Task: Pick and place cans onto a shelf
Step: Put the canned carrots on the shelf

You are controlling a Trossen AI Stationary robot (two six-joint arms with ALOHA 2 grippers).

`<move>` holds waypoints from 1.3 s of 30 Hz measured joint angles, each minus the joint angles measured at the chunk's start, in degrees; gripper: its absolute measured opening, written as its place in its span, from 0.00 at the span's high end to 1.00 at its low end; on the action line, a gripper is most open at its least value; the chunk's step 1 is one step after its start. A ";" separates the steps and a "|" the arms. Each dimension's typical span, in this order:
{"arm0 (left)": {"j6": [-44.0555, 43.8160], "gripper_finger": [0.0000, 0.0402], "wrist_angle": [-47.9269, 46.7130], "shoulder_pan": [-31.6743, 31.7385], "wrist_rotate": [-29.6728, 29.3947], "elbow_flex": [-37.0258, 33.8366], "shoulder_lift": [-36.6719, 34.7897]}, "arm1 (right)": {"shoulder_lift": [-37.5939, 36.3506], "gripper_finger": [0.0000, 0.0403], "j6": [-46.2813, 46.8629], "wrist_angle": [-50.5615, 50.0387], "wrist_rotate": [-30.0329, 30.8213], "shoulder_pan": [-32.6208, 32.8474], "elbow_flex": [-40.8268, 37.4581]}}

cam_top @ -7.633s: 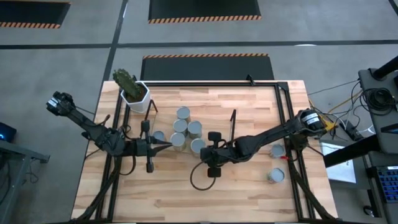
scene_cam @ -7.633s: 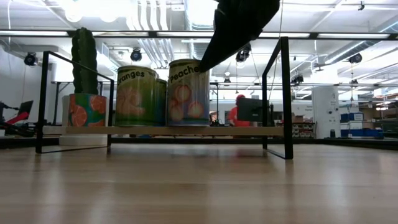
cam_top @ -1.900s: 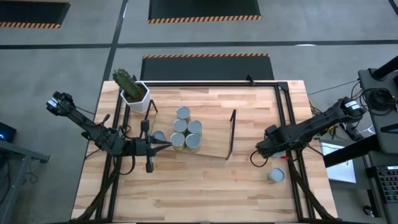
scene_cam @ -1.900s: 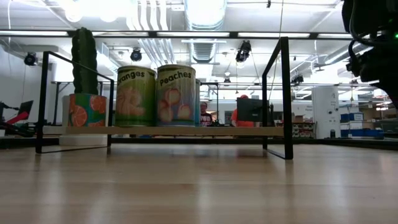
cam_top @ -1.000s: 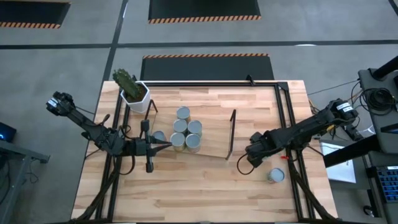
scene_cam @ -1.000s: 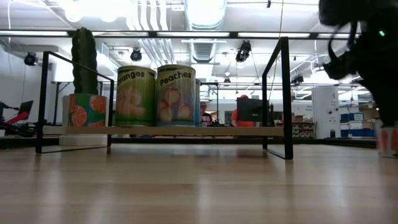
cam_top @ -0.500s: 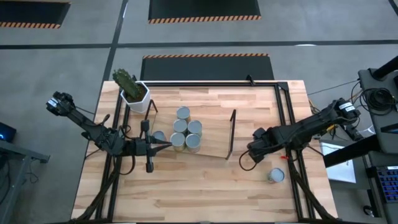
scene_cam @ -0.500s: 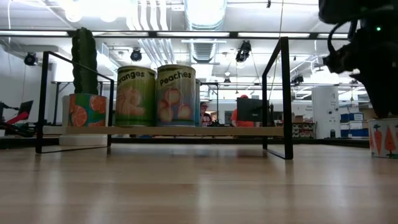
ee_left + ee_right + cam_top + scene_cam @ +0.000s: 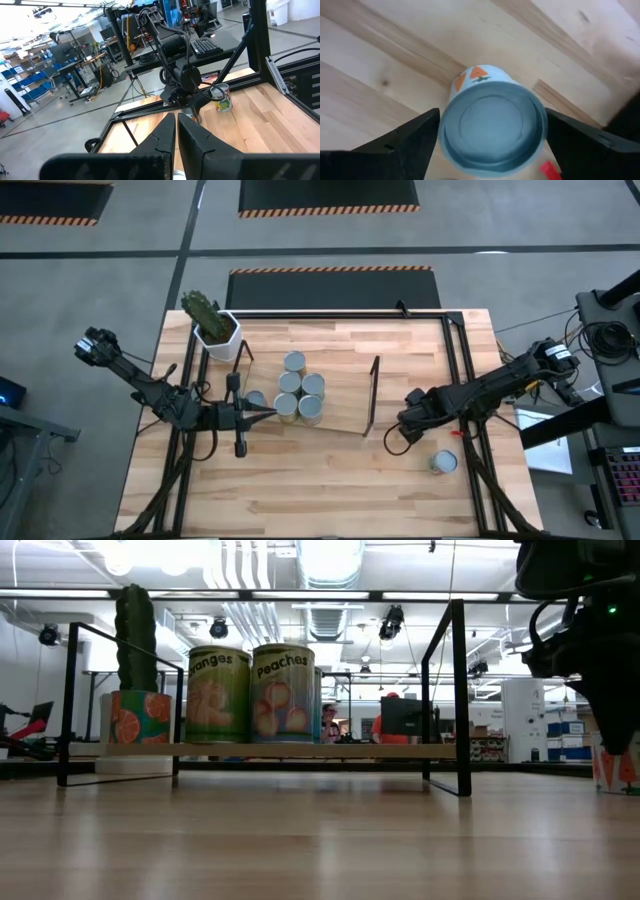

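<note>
At the counter's [image 9: 330,480] far left corner stands a white pot [image 9: 219,332] with a cactus [image 9: 200,308]. Just in front of it the left arm lies along the left side, its left pincer [image 9: 268,412] closed on nothing, the tips pointing at the cans [image 9: 300,386] and just beside them. The shelf [image 9: 342,398] spans the middle of the counter between its two black wire frames; six cans stand crowded at its left end – a tight cluster of five, and one more [image 9: 256,399] beside the pincer's tips. From counter height two of them read "Oranges" and "Peaches", and the shelf's right half is bare board. Right of the shelf's right frame the right arm reaches in from the counter's right edge. The right pincer [image 9: 492,131] is spread wide and points straight down over an upright carrot-labelled can [image 9: 492,122], one finger [image 9: 407,142] on each side of its round top – whether the fingers touch it cannot be told. That can stands on the counter, apart from the shelf. One more can [image 9: 443,463] stands alone on the counter, nearer the front edge and just beside the right arm
</note>
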 joint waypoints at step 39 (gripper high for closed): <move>1.51 1.00 2.59 0.00 -0.31 0.00 -2.12 | 9.80 0.26 -24.10 -14.27 28.79 -0.32 50.92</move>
